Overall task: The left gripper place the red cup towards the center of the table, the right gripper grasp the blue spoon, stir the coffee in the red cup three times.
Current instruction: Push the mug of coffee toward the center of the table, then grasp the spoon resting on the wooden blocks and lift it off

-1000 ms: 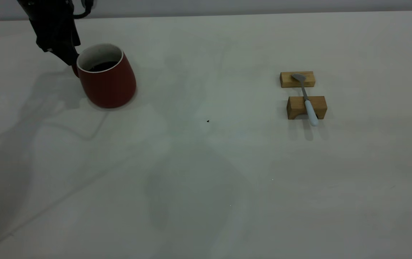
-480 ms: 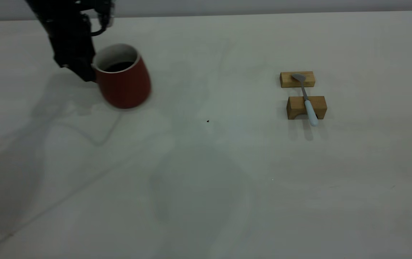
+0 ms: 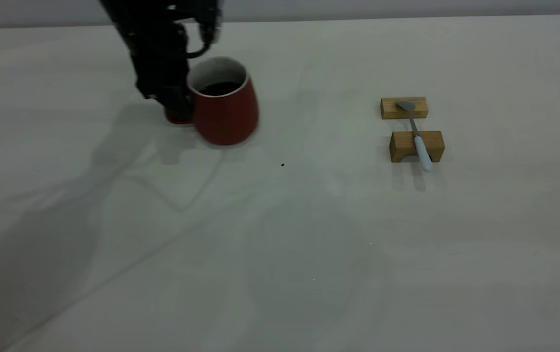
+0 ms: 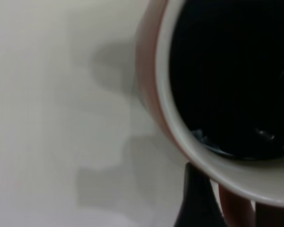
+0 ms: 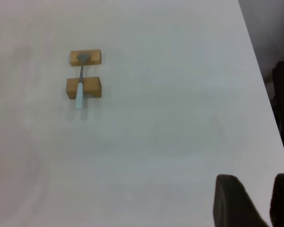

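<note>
Left gripper clamped on red cup handle, bare table between cup and blue spoon, right gripper parted, empty, well beyond the spoon

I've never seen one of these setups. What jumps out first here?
A dark red cup of black coffee stands left of the table's middle, with the left pincer clamped on its handle side. To the right, a pale blue spoon bridges two small wooden blocks. The right pincer appears only in its own wrist view, over bare tabletop.

Off-white matte tabletop, soft shadows across it; pale grey wall behind far edge.
</note>
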`<act>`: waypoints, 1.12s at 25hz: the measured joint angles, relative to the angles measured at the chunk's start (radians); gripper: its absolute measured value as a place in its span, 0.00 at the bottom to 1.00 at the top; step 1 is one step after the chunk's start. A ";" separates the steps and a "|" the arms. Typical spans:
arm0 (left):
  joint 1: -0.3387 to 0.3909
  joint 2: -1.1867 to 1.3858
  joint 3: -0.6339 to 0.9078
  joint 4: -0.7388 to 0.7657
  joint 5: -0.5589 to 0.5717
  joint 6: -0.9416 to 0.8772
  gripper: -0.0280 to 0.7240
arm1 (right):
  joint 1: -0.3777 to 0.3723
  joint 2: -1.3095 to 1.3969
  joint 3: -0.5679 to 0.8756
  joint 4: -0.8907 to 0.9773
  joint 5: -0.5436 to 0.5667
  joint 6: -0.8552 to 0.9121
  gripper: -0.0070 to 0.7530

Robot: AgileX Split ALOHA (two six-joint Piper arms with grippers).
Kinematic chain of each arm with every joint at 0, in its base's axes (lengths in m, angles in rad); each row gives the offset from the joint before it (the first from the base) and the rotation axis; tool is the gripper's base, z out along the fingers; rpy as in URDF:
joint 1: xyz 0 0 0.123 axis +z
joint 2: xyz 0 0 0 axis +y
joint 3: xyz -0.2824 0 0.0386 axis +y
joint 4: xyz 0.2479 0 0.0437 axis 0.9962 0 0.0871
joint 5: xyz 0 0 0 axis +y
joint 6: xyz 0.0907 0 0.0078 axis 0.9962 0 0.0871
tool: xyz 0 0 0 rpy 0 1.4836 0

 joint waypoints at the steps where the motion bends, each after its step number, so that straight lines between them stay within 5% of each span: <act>1: -0.013 0.000 0.000 0.000 -0.011 -0.004 0.78 | 0.000 0.000 0.000 0.000 0.000 0.000 0.32; 13: -0.109 0.002 0.000 -0.068 -0.106 -0.025 0.78 | 0.000 0.000 0.000 0.000 0.000 0.000 0.32; 28: -0.109 -0.287 0.000 0.137 0.143 -0.513 0.78 | 0.000 0.000 0.000 0.000 0.000 0.000 0.32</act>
